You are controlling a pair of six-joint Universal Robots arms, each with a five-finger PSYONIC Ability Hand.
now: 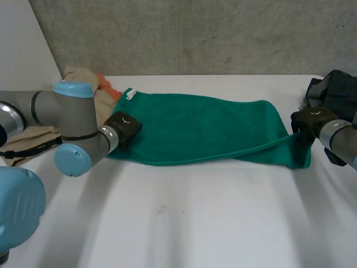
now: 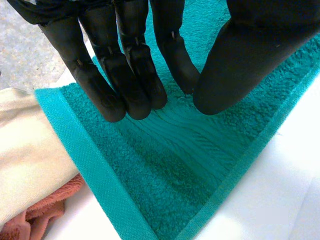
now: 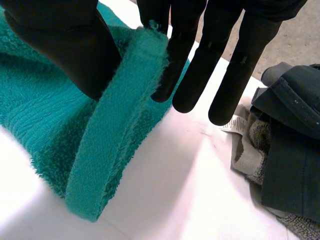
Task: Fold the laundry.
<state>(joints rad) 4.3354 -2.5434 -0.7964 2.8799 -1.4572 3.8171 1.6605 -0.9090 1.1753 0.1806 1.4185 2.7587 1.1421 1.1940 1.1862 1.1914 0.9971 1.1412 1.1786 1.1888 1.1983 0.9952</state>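
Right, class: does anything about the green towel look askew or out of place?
The green towel is askew at its end by the right hand: the hem is pinched, lifted and rolled over, so its edges do not line up. The left hand presses the other end flat.

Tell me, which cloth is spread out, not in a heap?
The green terry towel: it lies stretched along the table, while the beige and orange cloths and the dark grey clothes sit bunched up.
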